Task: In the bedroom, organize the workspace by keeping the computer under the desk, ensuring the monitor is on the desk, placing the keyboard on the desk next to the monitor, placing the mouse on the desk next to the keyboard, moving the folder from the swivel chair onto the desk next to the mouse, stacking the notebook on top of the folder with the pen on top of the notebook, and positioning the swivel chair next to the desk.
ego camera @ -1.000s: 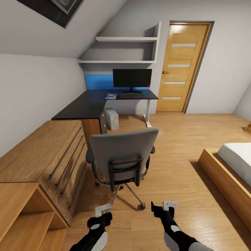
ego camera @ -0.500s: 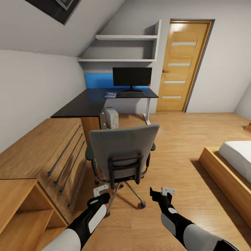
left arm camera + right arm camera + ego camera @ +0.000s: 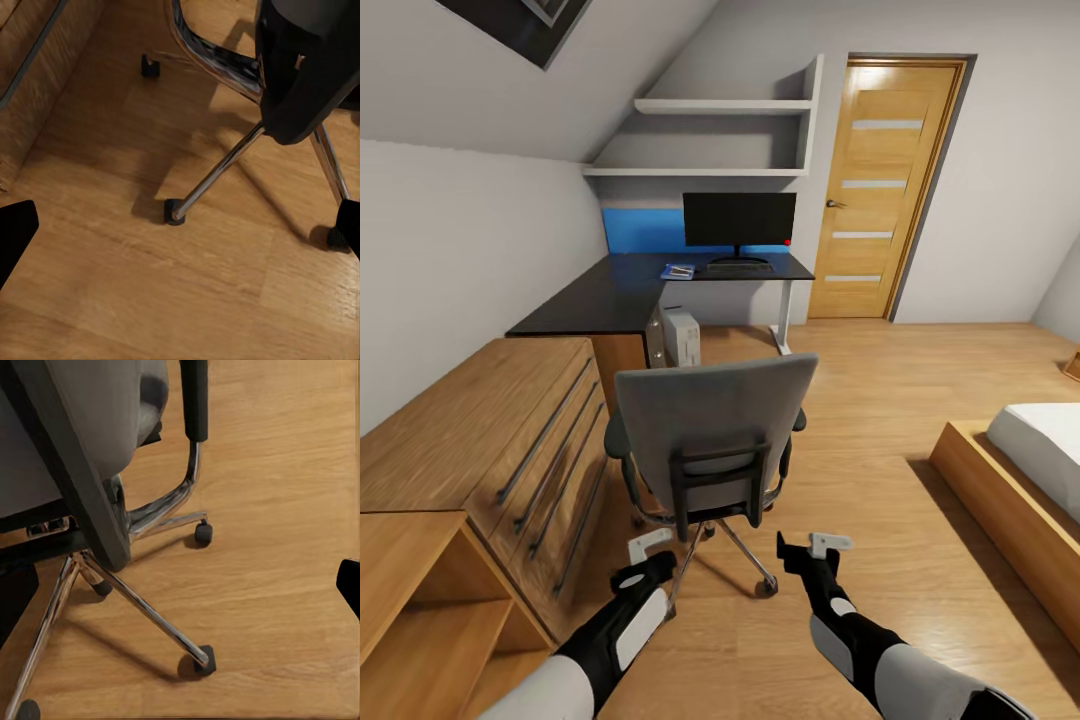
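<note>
Head view: swivel chair stood mid-floor, back toward robot, well apart from desk; left gripper and right gripper hung behind it, empty.
Wrist views: fingers wide over chair base.

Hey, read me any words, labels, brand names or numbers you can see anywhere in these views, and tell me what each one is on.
No readable text in any view.
The monitor has a dark screen with a red dot at its lower corner, no lettering.
The blue folder on the desk is too small to tell any marks.
The door and swivel chair carry no labels.
</note>
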Robot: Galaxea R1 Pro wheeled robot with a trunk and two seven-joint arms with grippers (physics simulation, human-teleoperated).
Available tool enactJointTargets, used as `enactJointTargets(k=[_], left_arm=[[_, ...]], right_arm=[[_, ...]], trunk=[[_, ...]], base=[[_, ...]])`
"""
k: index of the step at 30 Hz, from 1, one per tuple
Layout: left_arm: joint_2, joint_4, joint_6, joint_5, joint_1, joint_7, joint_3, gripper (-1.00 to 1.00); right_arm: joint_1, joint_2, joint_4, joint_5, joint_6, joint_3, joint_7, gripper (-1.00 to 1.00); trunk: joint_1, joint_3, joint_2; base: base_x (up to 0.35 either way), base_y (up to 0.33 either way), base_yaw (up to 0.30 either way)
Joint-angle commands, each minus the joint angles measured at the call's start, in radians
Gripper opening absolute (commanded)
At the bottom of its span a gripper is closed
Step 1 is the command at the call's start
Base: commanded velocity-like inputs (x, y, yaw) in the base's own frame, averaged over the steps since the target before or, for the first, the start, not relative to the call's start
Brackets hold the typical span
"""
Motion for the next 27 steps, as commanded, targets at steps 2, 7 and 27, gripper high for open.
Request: enactJointTargets(k=[2, 7, 27], left_arm=[[0.009, -0.013, 0.004, 0.005, -0.001, 0.007, 0.006, 1.0], [0.016, -0.041, 0.001, 0.008, -0.001, 0.005, 0.034, 1.0], [0.019, -0.072, -0.003, 0.012, -0.001, 0.008, 0.044, 1.0]], right_arm=[[-0.002, -0.003, 0.001, -0.015, -0.007, 0.009, -0.008, 1.0], [-0.002, -0.005, 0.003, -0.043, -0.03, 0.009, -0.008, 1.0], [-0.003, -0.008, 0.005, -0.051, -0.046, 0.009, -0.008, 1.0]], trunk=[[0.0, -0.001, 0.0], [0.0, -0.001, 0.0], [0.0, -0.001, 0.0]], base=[[0.0, 0.0, 0.0], [0.0, 0.0, 0.0], [0.0, 0.0, 0.0]])
